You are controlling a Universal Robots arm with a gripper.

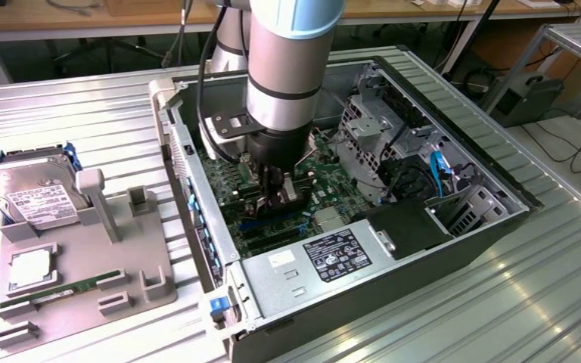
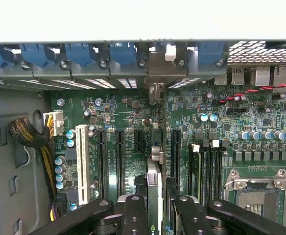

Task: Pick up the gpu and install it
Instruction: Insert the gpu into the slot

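Observation:
Inside the open PC case (image 1: 477,227), my gripper (image 1: 282,193) hangs low over the green motherboard (image 1: 319,168). It is shut on the gpu (image 1: 293,200), a dark card held on edge. In the wrist view the gpu (image 2: 153,178) runs as a thin strip from between my black fingers (image 2: 134,215) toward the case's rear wall. Its silvery bracket end (image 2: 155,92) lies by the rear slot openings. The card is lined up among the black expansion slots (image 2: 102,156) on the motherboard (image 2: 123,115). I cannot tell whether its lower edge touches a slot.
A grey fixture (image 1: 119,265) at the exterior view's left holds a hard drive (image 1: 33,198), a square chip (image 1: 30,268) and a green memory stick (image 1: 58,291). In the case are a power supply (image 1: 316,261), drive cage (image 1: 371,128), CPU socket (image 2: 255,191) and braided cable (image 2: 25,134).

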